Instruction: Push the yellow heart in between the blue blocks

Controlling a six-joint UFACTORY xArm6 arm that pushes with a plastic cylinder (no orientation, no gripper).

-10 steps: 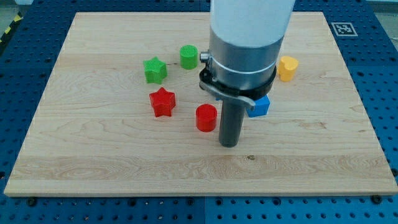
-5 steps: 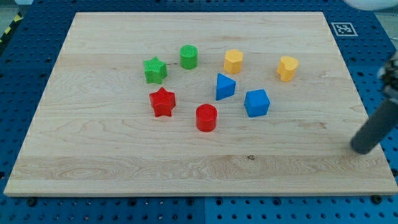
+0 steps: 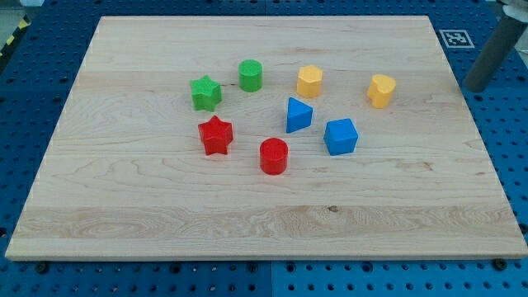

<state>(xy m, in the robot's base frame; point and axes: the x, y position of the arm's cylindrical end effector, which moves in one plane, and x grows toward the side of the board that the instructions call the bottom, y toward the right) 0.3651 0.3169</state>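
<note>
The yellow heart (image 3: 380, 90) lies on the wooden board (image 3: 124, 206) at the upper right. A second yellow block (image 3: 309, 81) sits to its left. The blue triangular block (image 3: 298, 115) and the blue cube (image 3: 340, 136) lie side by side near the middle, with a narrow gap between them, below and left of the heart. My tip (image 3: 476, 87) is at the board's right edge near the view's top right, well to the right of the heart and touching no block.
A green star (image 3: 205, 92) and a green cylinder (image 3: 251, 75) sit at upper left of the group. A red star (image 3: 215, 135) and a red cylinder (image 3: 274, 156) lie below them. A marker tag (image 3: 454, 38) is at the board's top right corner.
The rod has swung from the board's middle out to the right edge, then up toward the top right corner. No block has moved.
</note>
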